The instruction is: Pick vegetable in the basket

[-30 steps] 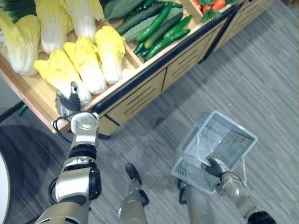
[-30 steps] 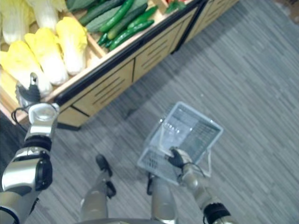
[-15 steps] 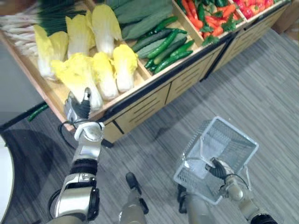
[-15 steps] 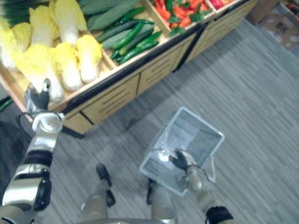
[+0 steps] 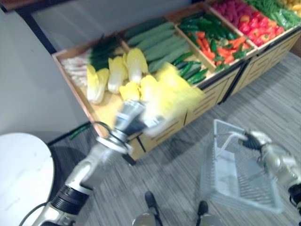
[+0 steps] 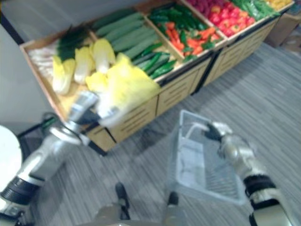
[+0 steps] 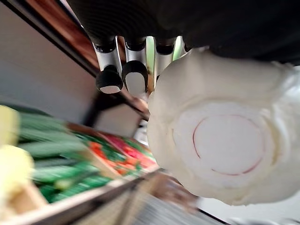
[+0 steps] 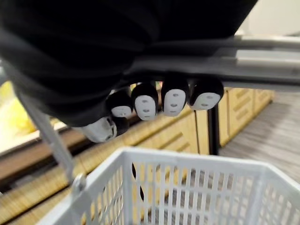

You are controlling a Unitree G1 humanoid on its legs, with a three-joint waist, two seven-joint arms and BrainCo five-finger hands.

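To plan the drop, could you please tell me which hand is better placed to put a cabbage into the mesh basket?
The left hand: it grips the yellow-leaved, white-stemmed cabbage. The right hand is curled round the handle of the grey mesh basket, so it is busy.

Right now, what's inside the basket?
The basket shows only its own mesh bottom and walls; no vegetable lies in it. The right hand, curled on the handle, covers a bit of the rim. The cabbage is in the left hand, by the stand.
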